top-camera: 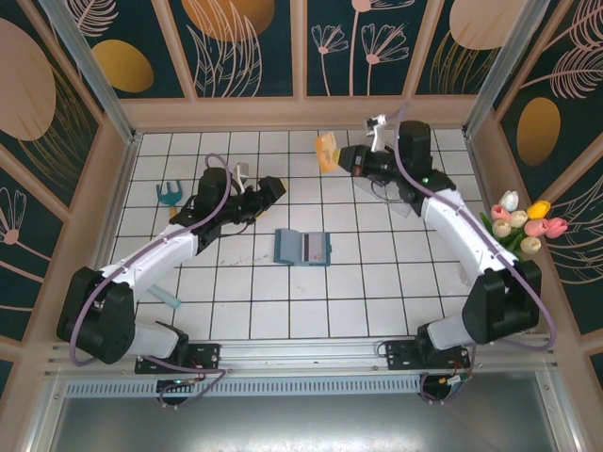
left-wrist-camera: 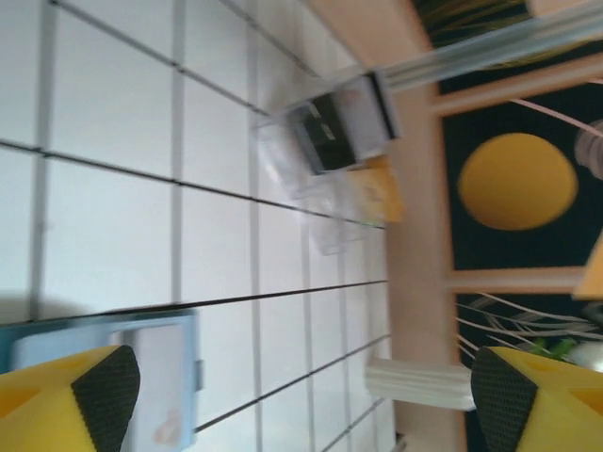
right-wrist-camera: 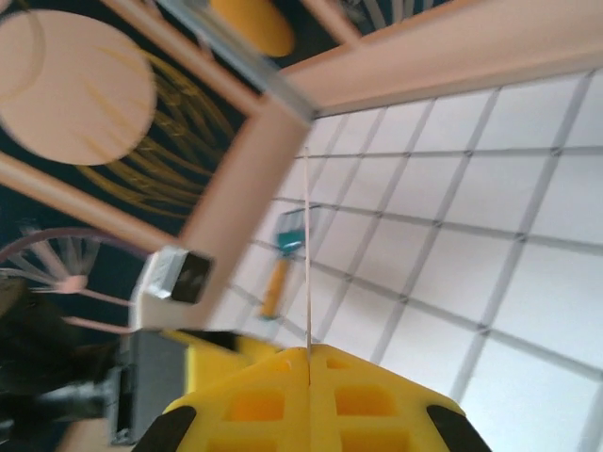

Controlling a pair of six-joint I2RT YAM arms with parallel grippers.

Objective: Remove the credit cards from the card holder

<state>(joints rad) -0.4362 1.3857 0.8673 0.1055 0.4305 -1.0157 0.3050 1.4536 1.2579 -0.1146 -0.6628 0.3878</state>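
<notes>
The teal-blue card holder (top-camera: pixel 288 247) lies open on the white tiles mid-table, and a greyish credit card (top-camera: pixel 315 248) with a dark stripe rests on its right half. My left gripper (top-camera: pixel 272 190) hovers up-left of it, open with nothing between the fingers. In the left wrist view the holder (left-wrist-camera: pixel 57 347) and the grey card (left-wrist-camera: pixel 155 372) sit beside the left finger, the gripper (left-wrist-camera: pixel 306 400) spread wide. My right gripper (top-camera: pixel 339 157) is raised near the back wall, shut on the yellow-orange credit card (top-camera: pixel 326 151). That card shows edge-on (right-wrist-camera: pixel 307 264) above the closed right gripper (right-wrist-camera: pixel 308 363).
A clear plastic tray (top-camera: pixel 399 200) lies under the right arm and holds cards (left-wrist-camera: pixel 330 141). A teal and orange tool (top-camera: pixel 170 194) lies at the back left (right-wrist-camera: pixel 283 259). Artificial tulips (top-camera: pixel 523 221) stand at the right wall. Wooden walls ring the table.
</notes>
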